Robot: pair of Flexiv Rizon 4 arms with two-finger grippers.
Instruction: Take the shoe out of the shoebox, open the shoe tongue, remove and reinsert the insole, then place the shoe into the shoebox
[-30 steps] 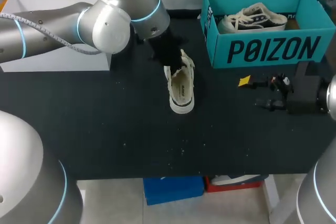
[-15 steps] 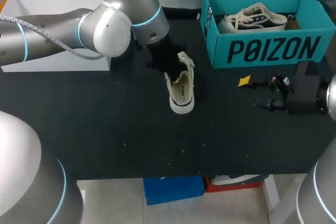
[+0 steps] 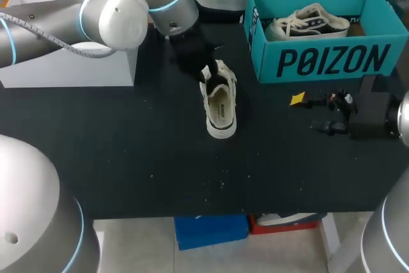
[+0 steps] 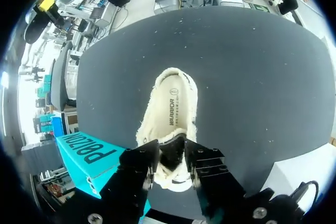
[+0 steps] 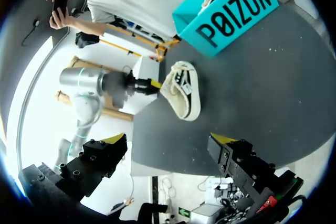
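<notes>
A cream canvas shoe (image 3: 220, 110) lies on the black table (image 3: 128, 151), left of the teal shoebox (image 3: 332, 62). My left gripper (image 3: 206, 73) is at the shoe's far end. In the left wrist view its fingers (image 4: 147, 161) stand a little apart, open, astride that end of the shoe (image 4: 173, 103), whose insole shows ahead. A second shoe (image 3: 310, 20) with dark trim lies inside the box. My right gripper (image 3: 310, 112) hovers open over the table, right of the shoe and in front of the box. Nothing lies between its fingers (image 5: 223, 139), and the shoe (image 5: 184, 90) is well ahead.
A white box (image 3: 64, 68) stands at the back left, partly under my left arm. The shoebox (image 5: 231, 14) takes up the back right corner.
My left arm has swung back and to the left a little. Its fingers, shut before, have parted at the shoe's end. The shoe and right arm have stayed put.
</notes>
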